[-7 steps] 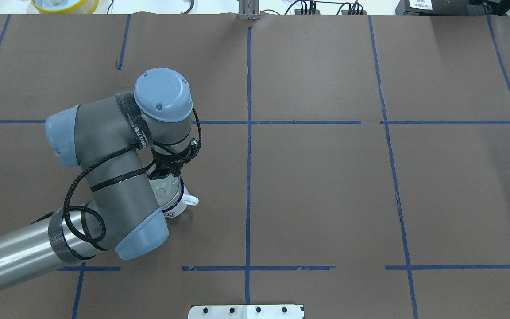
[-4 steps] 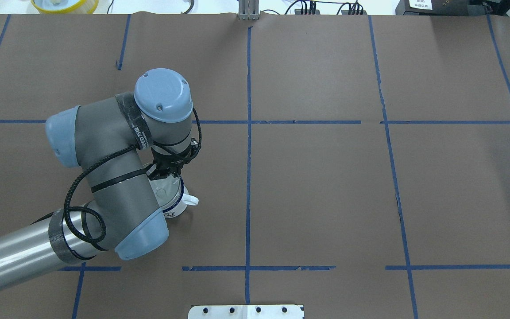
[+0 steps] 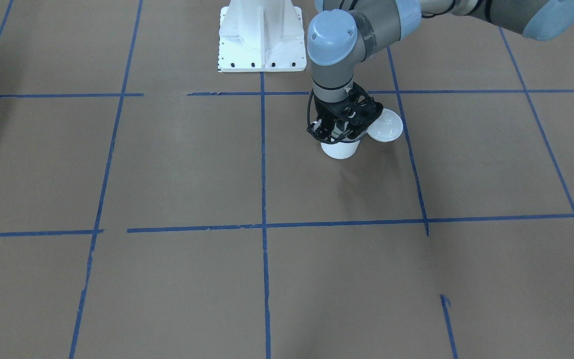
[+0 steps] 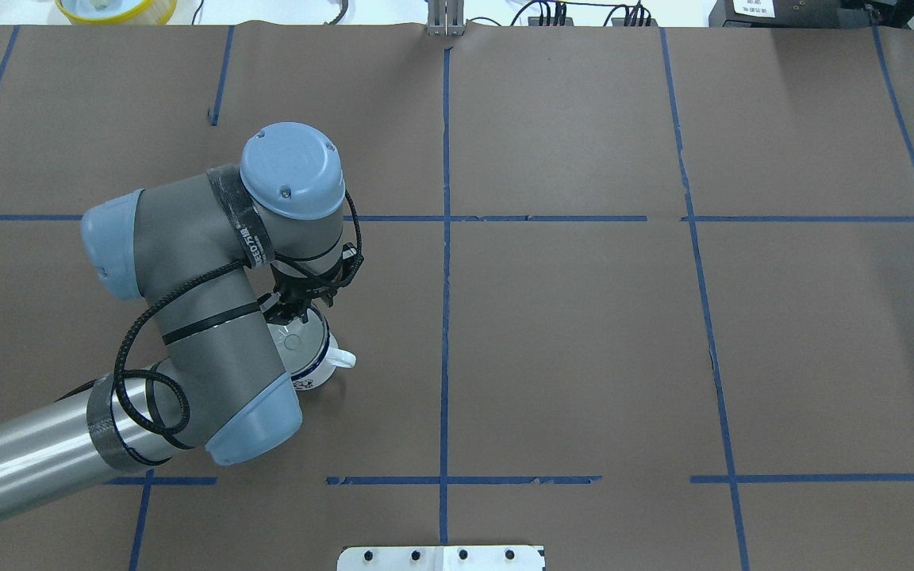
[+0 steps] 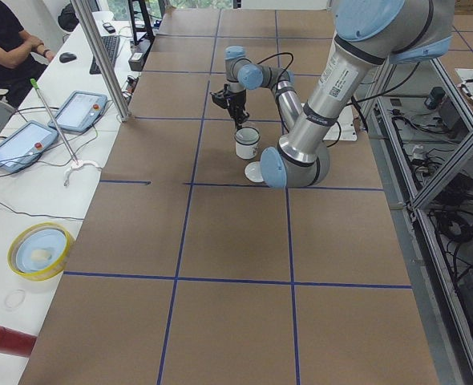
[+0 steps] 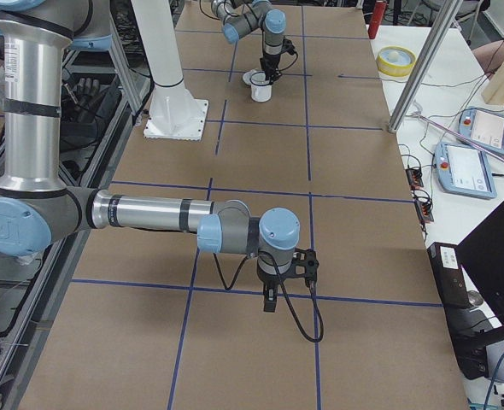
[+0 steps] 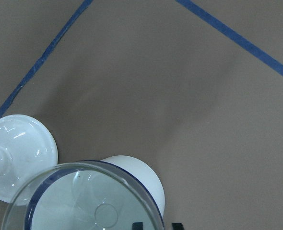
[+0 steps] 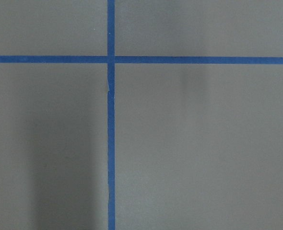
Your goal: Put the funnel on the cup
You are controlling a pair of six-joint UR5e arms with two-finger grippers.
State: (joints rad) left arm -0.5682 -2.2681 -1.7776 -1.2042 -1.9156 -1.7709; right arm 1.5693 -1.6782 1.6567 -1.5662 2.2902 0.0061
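The cup [image 3: 339, 149] is a white mug with a dark blue rim, standing upright left of the table's middle; its handle shows in the overhead view [image 4: 342, 361]. The clear funnel [image 7: 84, 201] sits in the cup's mouth, its rim over the blue rim; it also shows from overhead [image 4: 292, 341]. My left gripper [image 4: 298, 311] hangs just above the funnel's far edge. In the left wrist view its fingertips [image 7: 137, 225] stand apart on either side of the funnel's rim, open. My right gripper [image 6: 269, 306] hangs over bare table, far from the cup; it is open.
A round white lid with a knob [image 3: 386, 128] lies on the table right beside the cup, also in the left wrist view [image 7: 17, 153]. The white robot base [image 3: 262, 35] stands behind. A yellow bowl [image 4: 116, 8] sits off the far left edge.
My left gripper has opened, letting go of the funnel. The cup and lid have not moved.
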